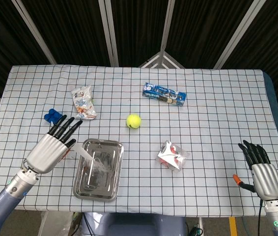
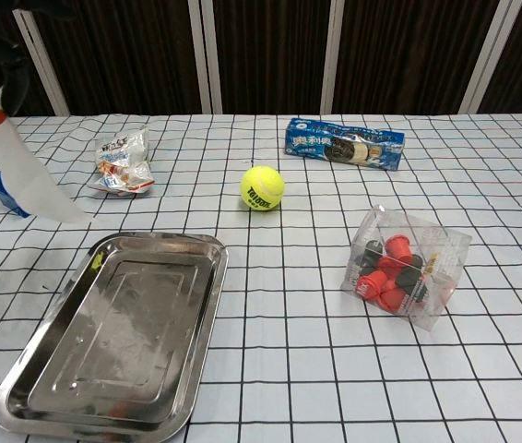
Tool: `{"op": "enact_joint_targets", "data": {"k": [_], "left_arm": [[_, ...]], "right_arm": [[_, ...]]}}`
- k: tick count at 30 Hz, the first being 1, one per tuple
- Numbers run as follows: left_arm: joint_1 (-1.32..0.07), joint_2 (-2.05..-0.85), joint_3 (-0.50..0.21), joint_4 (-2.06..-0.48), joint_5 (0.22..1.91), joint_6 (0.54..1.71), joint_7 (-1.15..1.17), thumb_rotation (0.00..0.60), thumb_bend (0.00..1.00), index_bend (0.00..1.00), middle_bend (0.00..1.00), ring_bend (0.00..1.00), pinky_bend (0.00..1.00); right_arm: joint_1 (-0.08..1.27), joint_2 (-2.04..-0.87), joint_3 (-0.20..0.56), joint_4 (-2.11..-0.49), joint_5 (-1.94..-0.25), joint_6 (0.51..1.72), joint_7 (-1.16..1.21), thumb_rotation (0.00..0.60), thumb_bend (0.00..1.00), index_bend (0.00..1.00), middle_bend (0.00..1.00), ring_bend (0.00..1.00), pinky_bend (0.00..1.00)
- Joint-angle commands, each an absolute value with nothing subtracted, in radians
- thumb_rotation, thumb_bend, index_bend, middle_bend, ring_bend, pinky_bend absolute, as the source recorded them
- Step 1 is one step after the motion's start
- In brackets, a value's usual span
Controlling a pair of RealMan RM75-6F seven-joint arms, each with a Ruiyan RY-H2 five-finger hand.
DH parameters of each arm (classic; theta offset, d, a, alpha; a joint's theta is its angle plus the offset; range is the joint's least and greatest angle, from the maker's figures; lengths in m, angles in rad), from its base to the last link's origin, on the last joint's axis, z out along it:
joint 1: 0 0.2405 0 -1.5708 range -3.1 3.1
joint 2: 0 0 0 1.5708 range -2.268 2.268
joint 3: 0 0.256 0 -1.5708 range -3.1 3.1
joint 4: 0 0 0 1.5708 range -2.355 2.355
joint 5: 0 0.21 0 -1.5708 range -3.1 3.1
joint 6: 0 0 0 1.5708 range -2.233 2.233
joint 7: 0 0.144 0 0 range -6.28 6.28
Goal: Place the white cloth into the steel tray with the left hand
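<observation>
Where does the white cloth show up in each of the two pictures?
Head view: the white cloth hangs from the left hand, over the left part of the steel tray.
Chest view: the cloth hangs at the upper left, above the tray.
Shared landmark: the tennis ball beyond the tray.

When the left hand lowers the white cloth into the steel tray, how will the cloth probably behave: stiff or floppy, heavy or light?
Probably floppy: the white cloth hangs down limp from the left hand, above the table. It looks thin, so likely light, and it may fold or crumple on landing. A corner could drape over the rim of the steel tray instead of lying flat inside.
</observation>
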State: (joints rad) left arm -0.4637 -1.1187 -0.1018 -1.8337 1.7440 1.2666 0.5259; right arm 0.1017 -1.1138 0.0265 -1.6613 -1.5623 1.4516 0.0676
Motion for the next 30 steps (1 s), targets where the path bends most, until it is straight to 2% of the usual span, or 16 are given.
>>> {"op": "enact_joint_targets", "data": {"k": [1, 10, 27, 30], "left_arm": [[-0.506, -1.152, -0.116, -1.899, 1.763, 1.216, 0.593, 0.6, 0.53, 0.6, 0.05, 0.0, 0.0], [-0.501, -1.241, -0.041, -1.909, 1.818, 1.177, 0.676, 0.6, 0.53, 0.6, 0.05, 0.0, 0.0], [-0.449, -1.342, 0.156, -1.656, 1.906, 1.145, 0.548, 0.6, 0.53, 0.6, 0.05, 0.0, 0.0], [-0.445, -1.358, 0.164, -1.629, 1.917, 1.152, 0.535, 0.6, 0.53, 0.6, 0.05, 0.0, 0.0]], "right_arm": [[0.102, -1.113, 0.026, -1.661, -1.563, 1.452, 0.069, 0.6, 0.31, 0.0, 0.0, 0.0, 0.0], [0.1, -1.11, 0.028, -1.66, -1.559, 1.453, 0.079, 0.6, 0.31, 0.0, 0.0, 0.0, 0.0], [0.102, -1.11, 0.029, -1.667, -1.547, 1.443, 0.062, 0.6, 0.31, 0.0, 0.0, 0.0, 0.0], [0.101, -1.11, 0.029, -1.667, -1.548, 1.444, 0.061, 0.6, 0.31, 0.0, 0.0, 0.0, 0.0]]}}
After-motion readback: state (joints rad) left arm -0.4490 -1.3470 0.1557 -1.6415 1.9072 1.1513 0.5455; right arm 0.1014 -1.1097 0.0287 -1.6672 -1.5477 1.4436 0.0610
